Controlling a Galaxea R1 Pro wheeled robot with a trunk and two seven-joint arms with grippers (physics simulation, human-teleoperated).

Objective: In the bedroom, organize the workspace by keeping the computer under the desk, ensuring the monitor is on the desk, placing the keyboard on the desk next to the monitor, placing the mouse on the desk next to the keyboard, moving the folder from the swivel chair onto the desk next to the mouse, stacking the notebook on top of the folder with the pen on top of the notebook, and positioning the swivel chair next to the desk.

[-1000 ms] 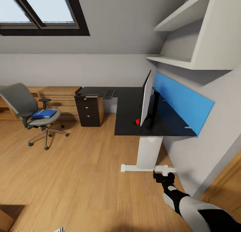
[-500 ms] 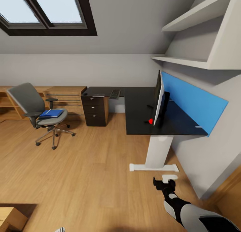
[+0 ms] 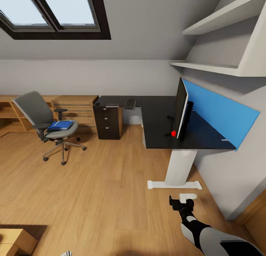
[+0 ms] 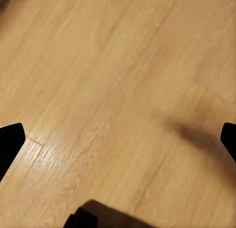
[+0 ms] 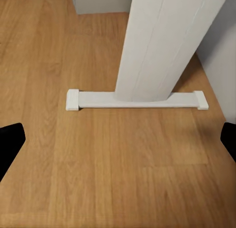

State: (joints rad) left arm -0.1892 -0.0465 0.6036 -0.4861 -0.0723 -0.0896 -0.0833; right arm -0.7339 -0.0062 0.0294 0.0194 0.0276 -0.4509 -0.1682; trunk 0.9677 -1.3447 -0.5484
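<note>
The monitor (image 3: 181, 107) stands edge-on along the desk (image 3: 159, 116), screen facing left; both pincers gape wide, empty.

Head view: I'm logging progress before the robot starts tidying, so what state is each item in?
swivel chair: upright, apart from the desk
folder: lying on the chair seat
monitor: upright on the desk
keyboard: flat on desk
drawer unit: drawers closed
</note>
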